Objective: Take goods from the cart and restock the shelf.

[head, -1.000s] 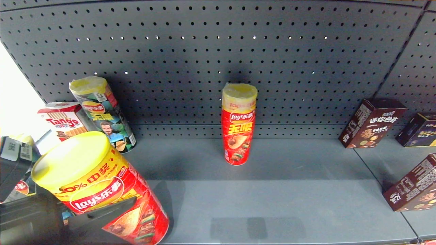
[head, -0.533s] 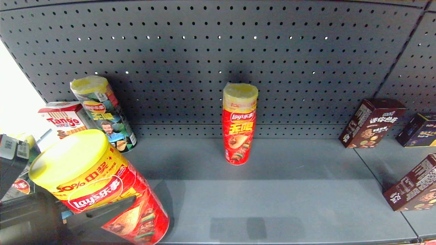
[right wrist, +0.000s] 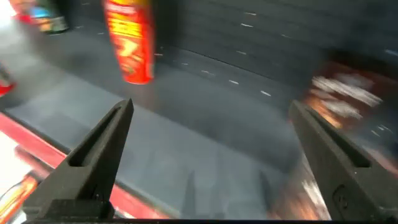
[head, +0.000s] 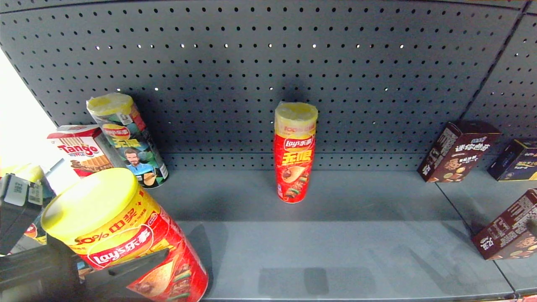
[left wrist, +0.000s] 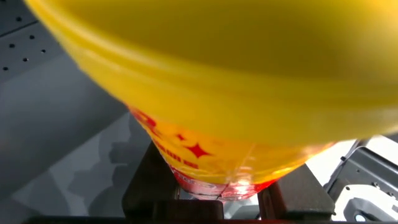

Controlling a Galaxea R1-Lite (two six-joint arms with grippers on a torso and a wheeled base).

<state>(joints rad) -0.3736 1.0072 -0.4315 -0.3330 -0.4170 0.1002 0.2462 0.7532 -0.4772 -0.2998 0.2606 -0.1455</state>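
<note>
My left pincer (left wrist: pixel 221 196) clamps a tilted chip can (head: pixel 117 222) at 7 o'clock of the shelf (head: pixel 335 243). Right pincer (right wrist: pixel 211 111) wide open near 5 o'clock.

Bare shelf (head: pixel 335 251) floor stretches wide between the upright red canister (head: pixel 294 155), standing at the back middle, and the brown boxes (head: pixel 457 153) on the right (one sits near the front edge). At the left front the large red canister (head: pixel 126 235) blocks the way, a dark canister (head: pixel 128 138) and wafer box (head: pixel 79 149) behind it.
</note>
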